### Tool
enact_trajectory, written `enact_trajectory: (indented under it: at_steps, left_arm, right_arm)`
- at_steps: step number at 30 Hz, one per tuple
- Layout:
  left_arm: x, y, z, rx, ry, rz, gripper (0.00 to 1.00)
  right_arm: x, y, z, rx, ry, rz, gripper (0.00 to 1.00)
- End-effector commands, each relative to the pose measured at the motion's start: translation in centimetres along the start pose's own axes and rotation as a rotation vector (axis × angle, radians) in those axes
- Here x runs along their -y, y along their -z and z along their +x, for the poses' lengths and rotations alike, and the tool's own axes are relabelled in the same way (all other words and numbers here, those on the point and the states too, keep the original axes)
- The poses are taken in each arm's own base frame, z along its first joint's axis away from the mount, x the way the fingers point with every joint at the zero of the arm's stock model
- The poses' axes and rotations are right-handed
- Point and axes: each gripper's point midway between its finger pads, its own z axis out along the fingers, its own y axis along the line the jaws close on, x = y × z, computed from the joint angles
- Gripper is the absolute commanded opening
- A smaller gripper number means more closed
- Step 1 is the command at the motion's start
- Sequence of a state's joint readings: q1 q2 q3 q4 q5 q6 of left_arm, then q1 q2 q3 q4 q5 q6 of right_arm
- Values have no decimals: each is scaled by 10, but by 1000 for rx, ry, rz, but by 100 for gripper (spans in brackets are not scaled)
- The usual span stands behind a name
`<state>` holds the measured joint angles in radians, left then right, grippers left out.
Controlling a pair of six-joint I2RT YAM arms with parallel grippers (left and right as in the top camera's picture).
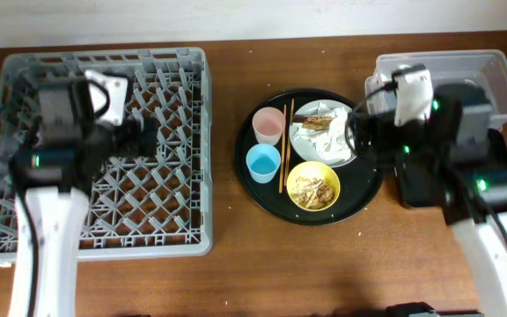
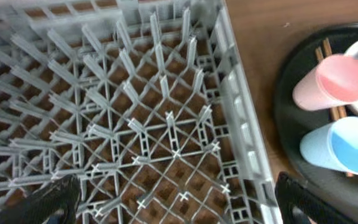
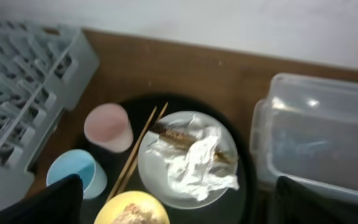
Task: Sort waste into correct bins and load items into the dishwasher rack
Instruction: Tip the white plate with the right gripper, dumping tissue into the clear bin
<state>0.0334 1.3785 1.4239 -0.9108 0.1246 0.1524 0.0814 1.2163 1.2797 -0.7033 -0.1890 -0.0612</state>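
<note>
A round black tray (image 1: pixel 370 195) holds a white plate (image 1: pixel 304 147) with a crumpled white napkin (image 3: pixel 194 163) and brown wrappers (image 3: pixel 169 132), a yellow bowl (image 1: pixel 313 186) of beige scraps, a pink cup (image 1: pixel 268 125), a light-blue cup (image 1: pixel 263 163) and two chopsticks (image 1: pixel 285 145). The grey dishwasher rack (image 1: pixel 174 202) lies at the left. My left gripper (image 2: pixel 173 205) is open and empty above the rack's right part. My right gripper (image 3: pixel 179 202) is open and empty above the round tray's right side. The clear tub (image 1: pixel 491 75) stands at the far right; the black tray bin (image 1: pixel 416 189) lies under my right arm.
The brown table (image 1: pixel 227 273) runs along the front. A pale wall (image 3: pixel 229 25) backs the table. The rack's right wall (image 2: pixel 244 137) stands close to the round tray's left rim (image 2: pixel 284 93).
</note>
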Motion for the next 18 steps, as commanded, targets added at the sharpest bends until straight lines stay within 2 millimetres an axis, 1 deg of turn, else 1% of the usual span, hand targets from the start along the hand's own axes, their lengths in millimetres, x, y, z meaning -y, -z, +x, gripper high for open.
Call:
enact_trajectory:
  at_steps: [1,3,4,5,6,7,8,9,10,11,12,13,14,15,16,17,18]
  left_arm:
    - [-3,-28,5,-85,23,21,99]
    - [-3,-43,11,-125,29,28,99]
    - [-4,-46,12,-130,29,27,99]
    - [-4,-47,10,-123,22,26,99]
    - [-5,-47,7,-111,19,24,99]
    - [-6,-48,2,-91,17,21,99]
    - [-6,-48,-1,-78,15,19,99]
    - [-7,-48,-4,-68,14,18,99]
    - [-7,-48,-4,-67,15,18,99]
    - [-7,-48,-3,-70,15,18,99]
    - [-6,-48,-2,-74,16,19,99]
    - [-6,-48,-1,-78,17,20,99]
    - [-6,-48,0,-81,17,20,99]
    - [-6,-48,0,-81,16,20,99]
    - [-6,-48,0,-83,17,20,99]
    - [-6,-48,1,-87,18,21,99]
    - [-6,-48,2,-91,18,22,99]
  right_arm:
    - [-12,-18,1,-40,-8,-101,98]
    - [-18,-33,7,-72,-19,-152,98]
    - [-24,-43,8,-78,-25,-200,98]
    - [-23,-50,7,-79,-56,-201,99]
    - [-21,-61,4,-78,-147,-198,99]
    - [-15,-74,4,-84,-245,-174,99]
    - [0,-90,9,-105,-409,-94,97]
    - [21,-105,23,-132,-578,42,97]
    - [38,-118,39,-146,-692,189,97]
    - [45,-130,53,-146,-763,322,95]
    - [44,-139,62,-143,-781,400,95]
    - [39,-149,73,-146,-772,463,98]
    - [31,-162,88,-172,-764,506,98]
    - [25,-175,100,-198,-769,507,98]
    - [22,-184,109,-215,-781,516,98]
    - [22,-193,117,-226,-798,520,98]
    - [22,-200,120,-229,-807,517,98]
